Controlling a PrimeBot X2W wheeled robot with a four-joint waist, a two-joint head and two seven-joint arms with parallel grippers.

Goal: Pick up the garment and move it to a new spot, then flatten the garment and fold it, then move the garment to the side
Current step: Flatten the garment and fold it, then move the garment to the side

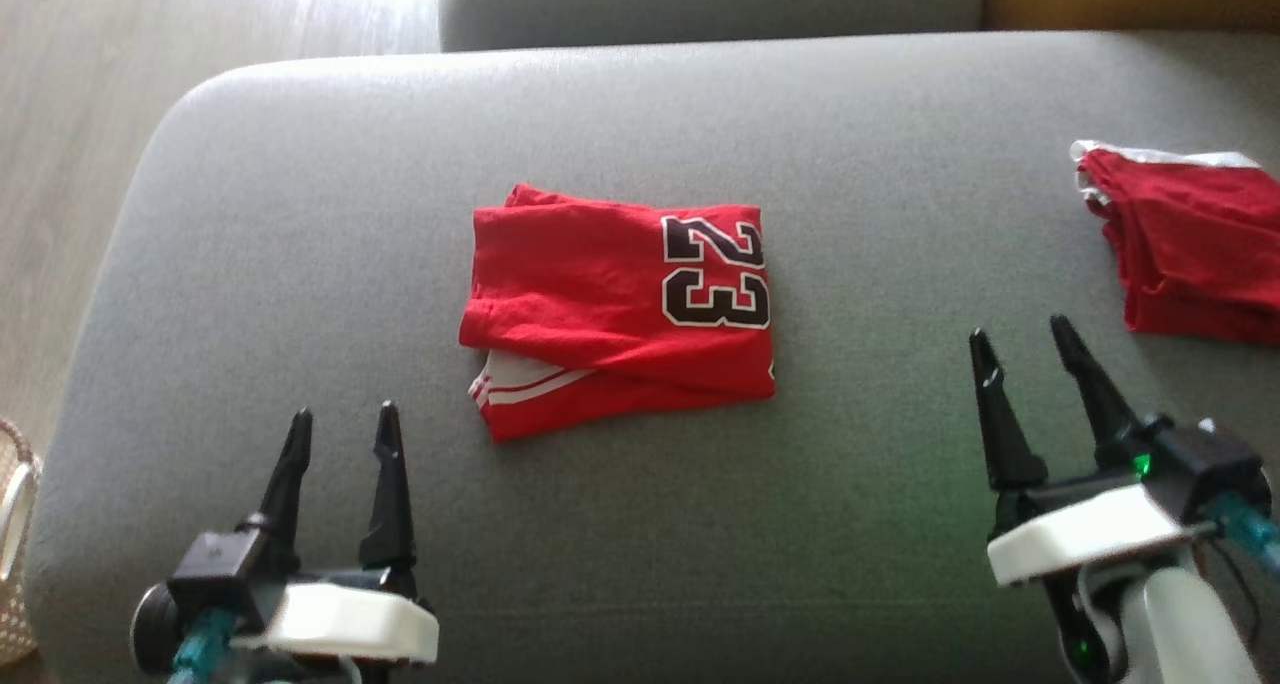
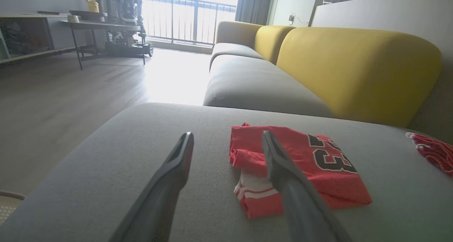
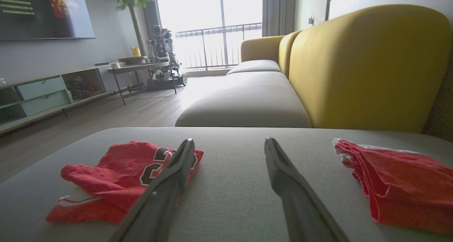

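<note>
- To the left of my left pincer [image 1: 344,412], a pale woven basket [image 1: 15,564] shows at the edge of the light wooden floor [image 1: 60,114], off the cushion. It plays no part in the task.
- My left pincer hangs low over the broad grey fabric sofa cushion [image 1: 300,214], its fingers spread apart with nothing between them.
- Ahead of that pincer and to its right lies the garment, a red jersey with a black-and-white "23" [image 1: 610,309]. It is folded into a compact rectangle, with a white-striped hem poking out at the near-left corner. It is apart from both pincers and lies between them.
- My right pincer [image 1: 1020,329] is also spread wide and empty. It hovers over bare cushion, with the jersey ahead and to its left.
- Ahead and to the right of that pincer, a second crumpled red cloth with white trim [image 1: 1190,244] lies near the cushion's edge, well apart from the jersey.
- As I judge it, the flattening and folding are done, and what remains is to move the garment to the side.
- The next move calls for bringing the pincers down to the edges of the folded stack and pinching through every layer. Then I should carry it level, because a shallow grip on the top layer alone would likely let the fold fall open.
</note>
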